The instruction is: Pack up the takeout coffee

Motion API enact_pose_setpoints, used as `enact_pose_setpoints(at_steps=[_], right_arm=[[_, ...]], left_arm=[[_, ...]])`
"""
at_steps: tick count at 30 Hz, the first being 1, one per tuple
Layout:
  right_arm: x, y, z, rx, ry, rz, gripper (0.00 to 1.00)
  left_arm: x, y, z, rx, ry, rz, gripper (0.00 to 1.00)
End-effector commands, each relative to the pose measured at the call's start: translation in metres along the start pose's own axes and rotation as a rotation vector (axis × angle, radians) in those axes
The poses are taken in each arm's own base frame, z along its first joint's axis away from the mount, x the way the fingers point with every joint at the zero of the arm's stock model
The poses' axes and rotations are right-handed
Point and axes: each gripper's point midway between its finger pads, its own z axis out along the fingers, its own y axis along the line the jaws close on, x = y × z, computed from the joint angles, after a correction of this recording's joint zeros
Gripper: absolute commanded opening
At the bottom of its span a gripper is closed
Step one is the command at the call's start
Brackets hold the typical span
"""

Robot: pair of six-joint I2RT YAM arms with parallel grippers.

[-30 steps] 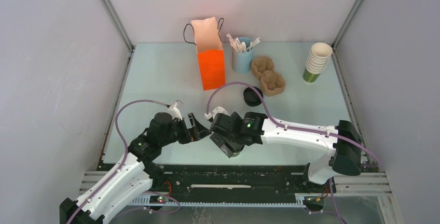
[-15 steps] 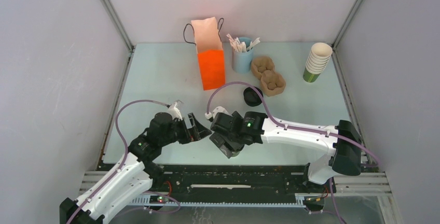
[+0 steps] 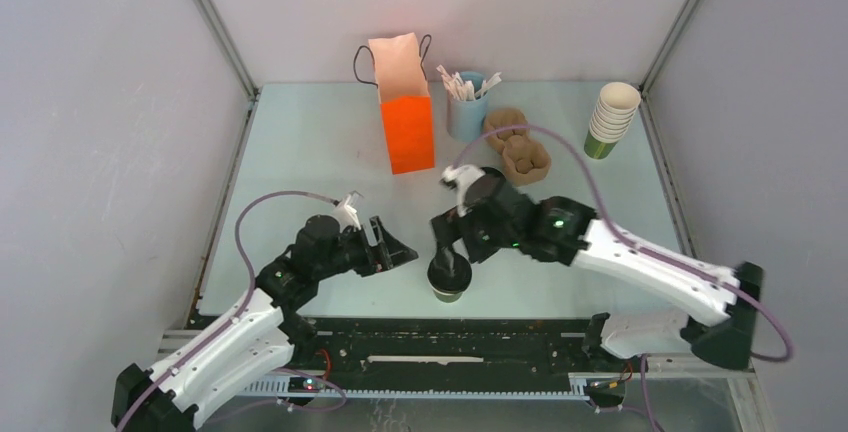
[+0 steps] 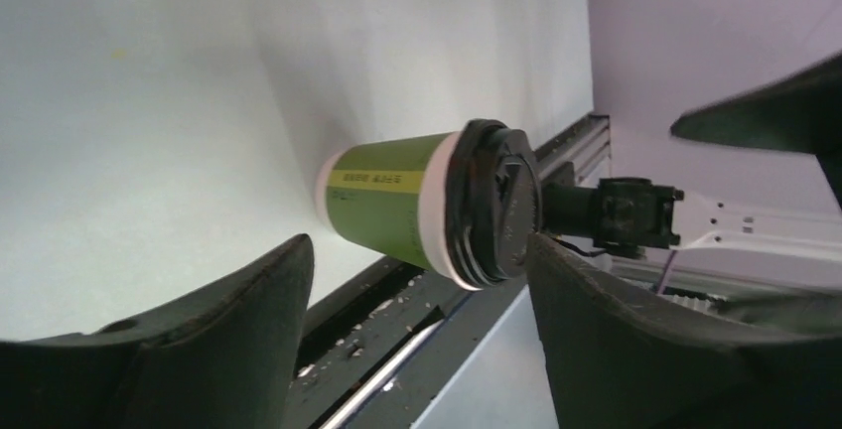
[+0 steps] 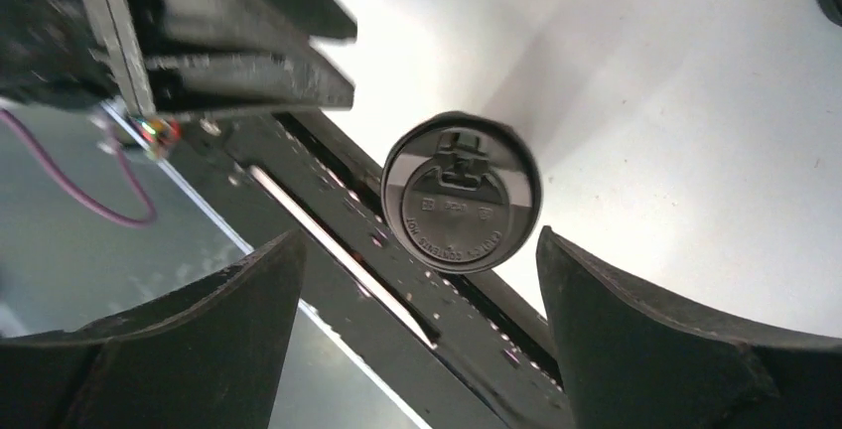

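Coffee cup (image 3: 448,280): upright, 6 o'clock edge of table (image 3: 300,172). L gripper (image 3: 398,251) at its 9 o'clock, R gripper (image 3: 450,242) above; both wide open, empty. Green side: L wrist only. Lid (image 5: 462,192) top: R wrist.

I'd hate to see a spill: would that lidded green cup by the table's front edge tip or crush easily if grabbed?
The cup narrows toward its base, so a push near the lid would probably tip it. Its walls look like paper, so a hard squeeze may dent them. Its fill cannot be seen.

takeout coffee (image 3: 449,277) at table (image 3: 300,152) near edge, bag (image 3: 408,132) behind
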Motion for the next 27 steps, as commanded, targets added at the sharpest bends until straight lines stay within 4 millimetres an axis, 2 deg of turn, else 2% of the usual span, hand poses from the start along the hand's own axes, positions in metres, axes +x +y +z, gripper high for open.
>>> enact_pose_setpoints(at_steps=[1,3,6,10,14,19,23,27], right_arm=[[-0.013,-0.008,-0.017,-0.203,-0.095,0.244,0.91],[-0.007,-0.022,-0.013,-0.263,-0.101,0.313,0.88],[-0.001,-0.026,-0.006,-0.386,-0.083,0.358,0.85],[0.005,-0.035,0.009,-0.363,-0.048,0.37,0.84],[0.014,-0.036,0.023,-0.363,-0.008,0.386,0.76],[0.02,-0.038,0.034,-0.369,-0.006,0.389,0.72],[0.021,-0.033,0.044,-0.387,0.014,0.394,0.62],[0.022,-0.027,0.046,-0.383,0.02,0.395,0.58]], left_arm=[[0.01,-0.022,0.008,0.09,0.025,-0.033,0.77],[0.015,-0.025,0.01,0.093,0.028,-0.048,0.69],[0.028,-0.03,0.015,0.129,0.051,-0.087,0.67],[0.041,-0.042,0.022,0.195,0.08,-0.13,0.7],[0.052,-0.049,0.03,0.185,0.112,-0.121,0.6],[0.052,-0.043,0.032,0.162,0.082,-0.13,0.56],[0.05,-0.044,0.032,0.164,0.072,-0.124,0.6],[0.05,-0.049,0.035,0.166,0.085,-0.111,0.61]])
